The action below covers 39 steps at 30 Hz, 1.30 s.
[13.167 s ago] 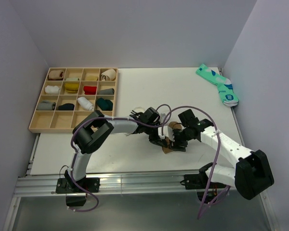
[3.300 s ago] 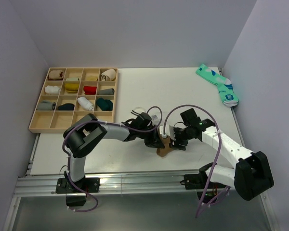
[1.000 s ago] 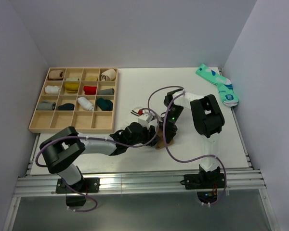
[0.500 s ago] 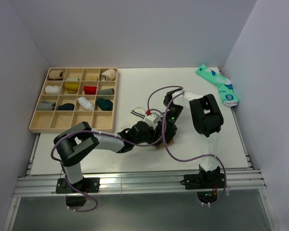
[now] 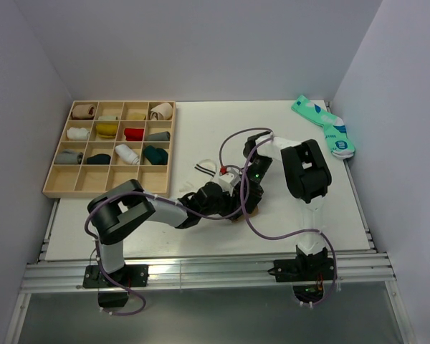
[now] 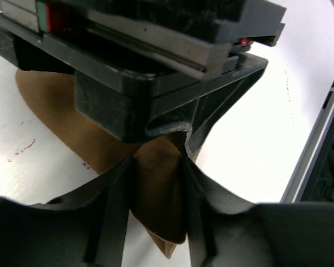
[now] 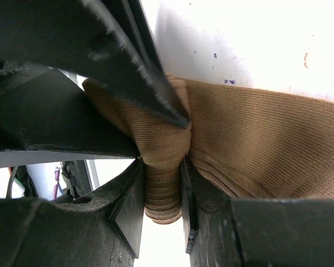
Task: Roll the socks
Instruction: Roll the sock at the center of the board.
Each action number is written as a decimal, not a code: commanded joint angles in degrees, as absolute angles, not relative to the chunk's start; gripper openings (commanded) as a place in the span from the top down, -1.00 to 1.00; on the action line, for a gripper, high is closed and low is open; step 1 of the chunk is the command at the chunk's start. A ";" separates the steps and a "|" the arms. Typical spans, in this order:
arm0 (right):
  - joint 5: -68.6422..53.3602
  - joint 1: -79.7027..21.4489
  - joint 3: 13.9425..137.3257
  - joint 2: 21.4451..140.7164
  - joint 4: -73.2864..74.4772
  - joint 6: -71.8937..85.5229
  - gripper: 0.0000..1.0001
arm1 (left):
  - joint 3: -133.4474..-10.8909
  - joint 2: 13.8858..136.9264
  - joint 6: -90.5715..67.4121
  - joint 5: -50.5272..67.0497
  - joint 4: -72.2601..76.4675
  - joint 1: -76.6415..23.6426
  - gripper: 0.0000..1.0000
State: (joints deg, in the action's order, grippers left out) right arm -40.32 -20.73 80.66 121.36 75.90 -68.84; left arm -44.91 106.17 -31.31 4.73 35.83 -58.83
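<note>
Left wrist view is showing the left gripper [image 6: 158,183] clamping a fold of the brown sock [image 6: 61,117] at lower centre; right wrist view is showing the right gripper [image 7: 162,189] squeezing a bunched ridge of that sock, the rest lying flat toward the right edge; from above, both are meeting at lower centre of the table [image 5: 201,129]; a wooden tray [image 5: 104,192] is holding rolled socks [image 5: 127,153] at upper left; teal socks [image 5: 322,125] are lying at upper right.

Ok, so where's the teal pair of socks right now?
In the top view, the teal pair lies at the far right corner of the table, beside the right wall, across from the wooden tray on the far left.
</note>
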 commanded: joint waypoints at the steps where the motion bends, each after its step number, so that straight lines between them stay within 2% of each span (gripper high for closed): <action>1: -39.02 -20.48 81.65 122.43 73.48 -69.87 0.39 | -44.65 107.05 -32.60 6.24 39.28 -58.80 0.16; 3: -38.94 -20.48 81.48 121.99 72.95 -69.35 0.37 | -44.30 107.31 -33.39 6.68 39.64 -58.80 0.27; 6: -38.76 -20.48 81.04 121.29 72.17 -68.65 0.27 | -44.47 107.58 -34.45 7.29 39.55 -58.80 0.69; 9: -38.58 -20.48 80.33 119.71 70.76 -67.68 0.16 | -45.61 108.02 -35.42 7.38 37.53 -58.89 0.99; 21: -40.69 -16.01 74.71 105.66 62.31 -62.58 -0.12 | -47.64 107.84 -42.62 5.89 23.21 -58.89 0.99; 28: -41.92 -11.35 70.42 97.83 60.04 -61.88 -0.14 | -49.65 107.23 -47.54 6.94 15.04 -58.54 0.99; 33: -42.45 -8.88 65.49 91.07 57.05 -63.19 -0.13 | -51.24 107.14 -50.36 11.94 10.03 -56.43 0.99; 39: -40.96 -8.70 52.68 78.78 45.30 -63.20 -0.15 | -55.01 107.75 -51.68 18.88 1.68 -52.74 0.99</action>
State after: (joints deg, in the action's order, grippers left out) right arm -40.51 -8.69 56.82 84.99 53.60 -62.50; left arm -54.00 106.96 -51.03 14.22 15.16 -54.11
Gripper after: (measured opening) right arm 0.568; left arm 0.068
